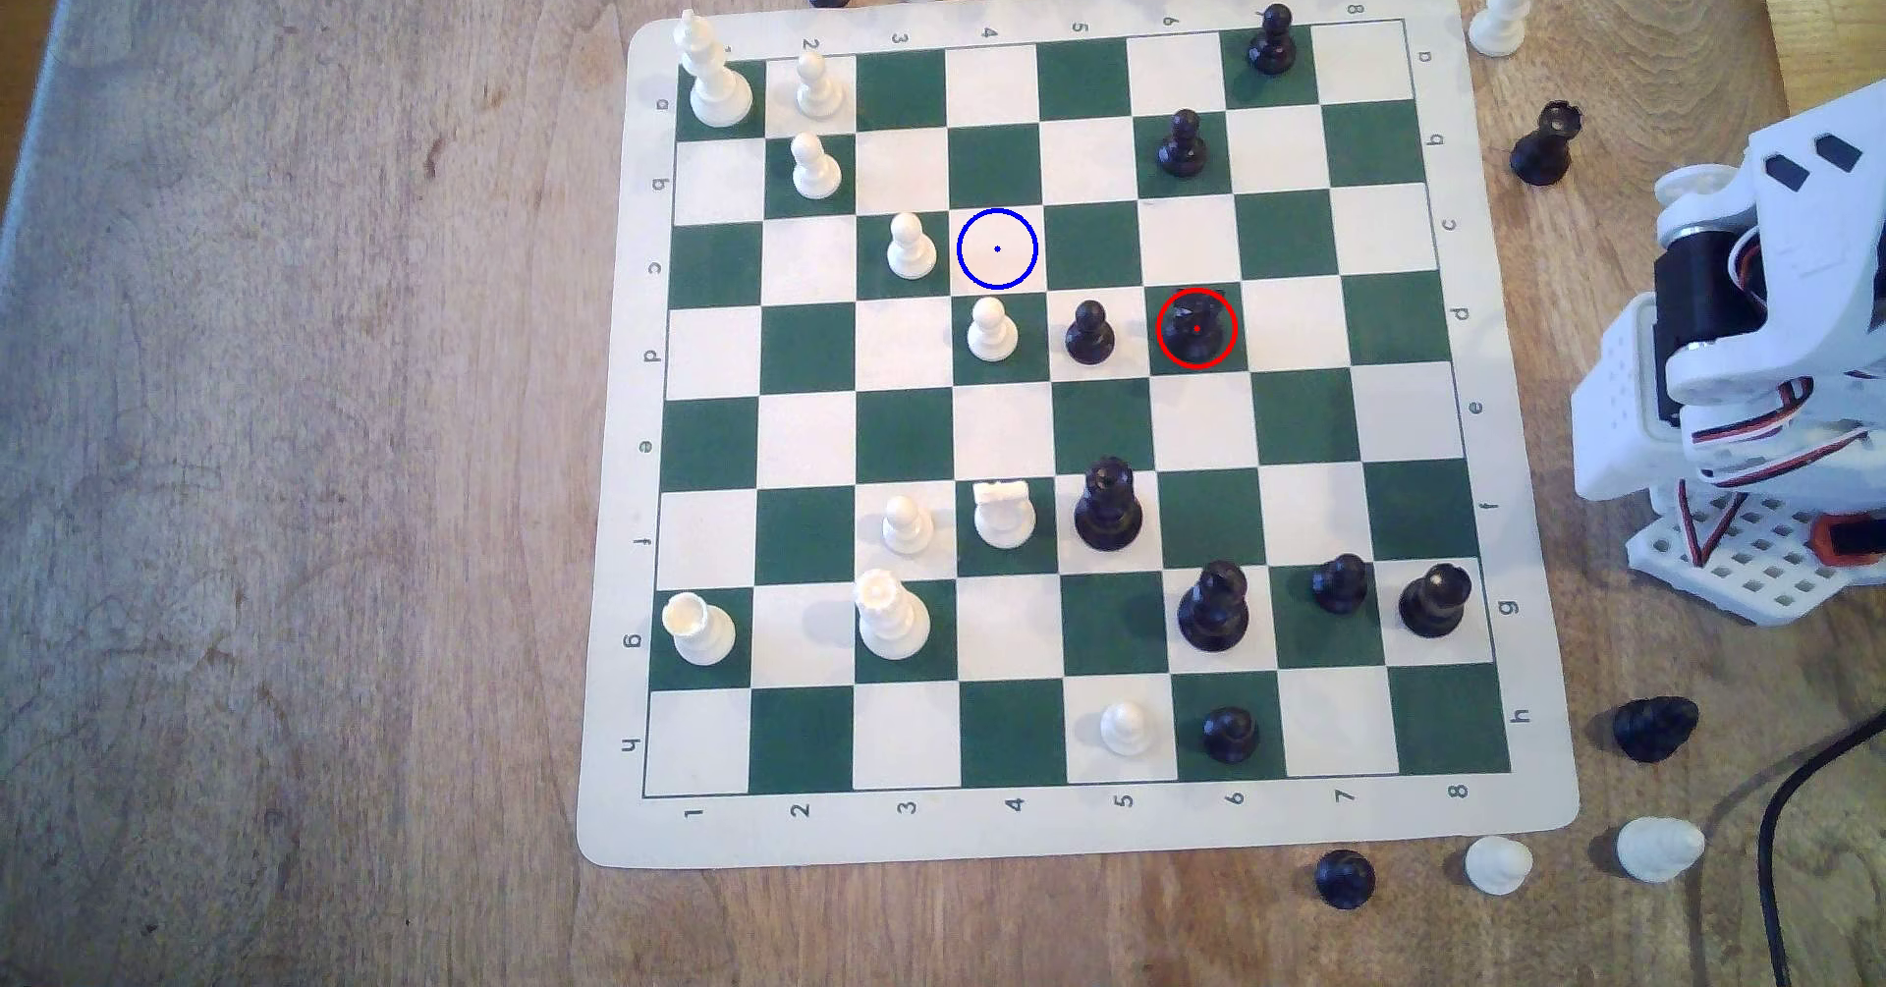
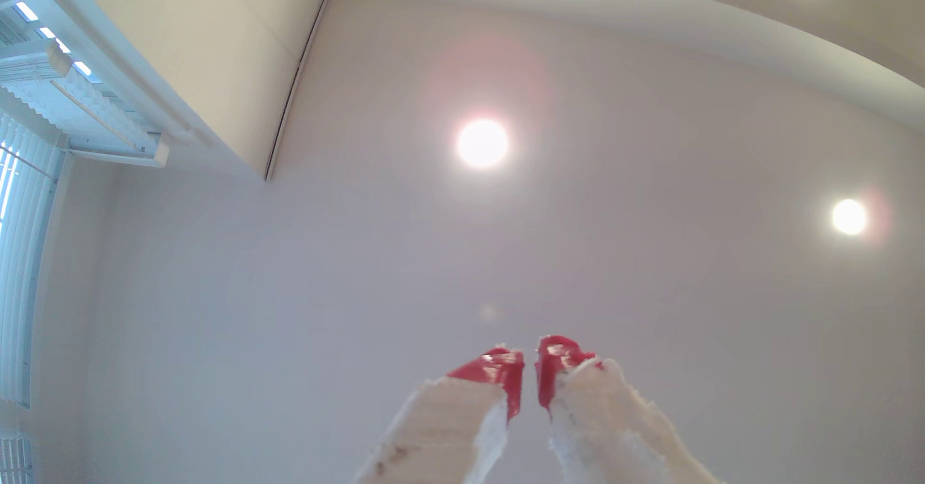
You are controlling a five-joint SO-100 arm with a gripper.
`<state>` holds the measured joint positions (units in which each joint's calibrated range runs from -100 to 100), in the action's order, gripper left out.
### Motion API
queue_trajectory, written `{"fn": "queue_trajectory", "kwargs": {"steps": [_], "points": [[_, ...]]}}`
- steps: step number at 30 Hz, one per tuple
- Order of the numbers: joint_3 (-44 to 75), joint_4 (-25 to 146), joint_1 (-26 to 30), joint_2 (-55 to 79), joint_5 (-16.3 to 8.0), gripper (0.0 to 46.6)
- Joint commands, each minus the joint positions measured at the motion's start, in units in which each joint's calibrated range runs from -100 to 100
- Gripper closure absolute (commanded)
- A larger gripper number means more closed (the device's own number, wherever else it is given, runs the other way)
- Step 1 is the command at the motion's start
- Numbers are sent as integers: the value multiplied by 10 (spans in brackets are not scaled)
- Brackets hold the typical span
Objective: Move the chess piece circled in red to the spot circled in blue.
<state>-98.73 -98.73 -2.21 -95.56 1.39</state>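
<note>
The chess piece [image 1: 1196,326], a black knight-like piece, stands upright inside a red ring on a green square right of the board's centre in the exterior view. The spot [image 1: 997,249] is a cream square with a blue ring and dot, two columns toward that view's left and one row farther back; nothing stands on it. The white arm [image 1: 1755,334] is folded at the exterior view's right edge, off the board and well away from the piece. In the wrist view my gripper [image 2: 530,359] points up at the ceiling, its red-tipped fingers [image 2: 493,369] nearly together with nothing between them.
A black pawn [image 1: 1089,332] stands between the piece and the spot's column, and a white pawn stands in that column; another white pawn [image 1: 909,246] is beside the spot. Several other pieces fill the green-and-cream board [image 1: 612,436], and captured ones lie around it. A black cable [image 1: 1776,844] runs at the right.
</note>
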Motion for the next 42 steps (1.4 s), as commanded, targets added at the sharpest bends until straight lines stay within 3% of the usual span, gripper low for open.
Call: {"fn": "queue_trajectory", "kwargs": {"steps": [1, 6, 15, 29, 30, 32, 39, 42], "points": [[-12, -9, -25, -3, 1, 454], [-12, 90, -69, -2, 1, 454], [54, 437, -110, -1, -1, 454], [307, 1174, -149, -1, 0, 463], [315, 1202, -145, -1, 2, 461], [327, 1298, -129, -1, 37, 464], [343, 1521, -119, 28, 49, 464], [359, 1569, -122, 81, 78, 462]]}}
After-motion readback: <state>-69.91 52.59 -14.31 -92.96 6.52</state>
